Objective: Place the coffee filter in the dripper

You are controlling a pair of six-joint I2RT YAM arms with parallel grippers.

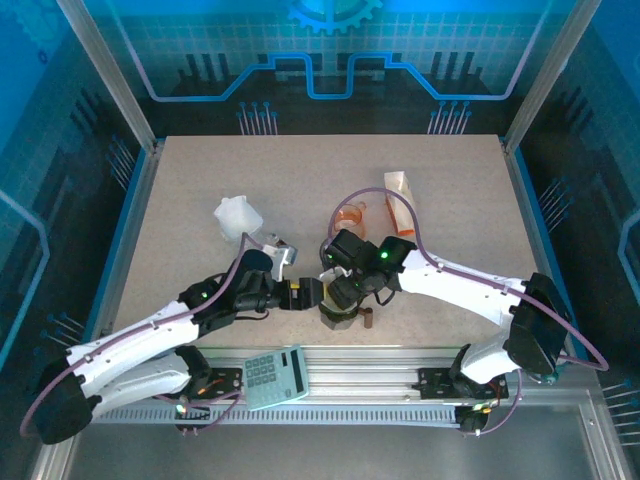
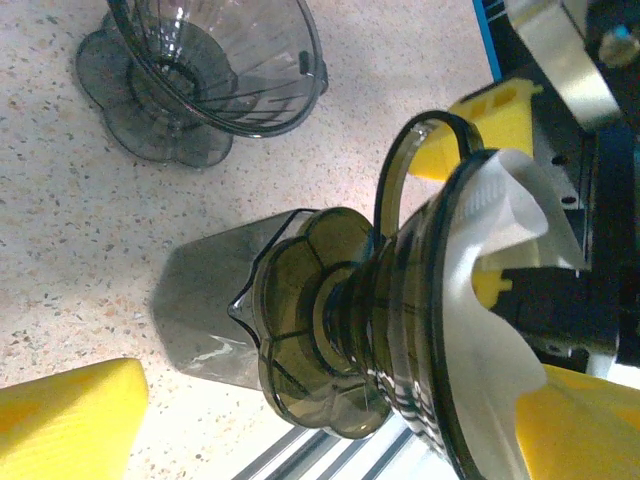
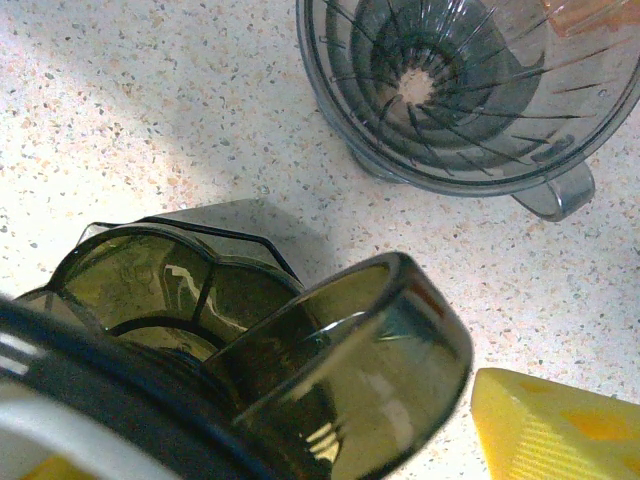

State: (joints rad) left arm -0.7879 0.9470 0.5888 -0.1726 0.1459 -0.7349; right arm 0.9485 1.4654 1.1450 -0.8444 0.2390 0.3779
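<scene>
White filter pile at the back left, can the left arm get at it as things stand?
Probably yes. The white filter pile sits on the table just beyond the left arm's wrist, open tabletop around it; but the left claw straddles the olive dripper and must back off first.

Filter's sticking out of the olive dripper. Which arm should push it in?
Right, probably: the right gripper is at the dripper's mouth beside the filter; the left gripper straddles its body, jaws open.
</scene>
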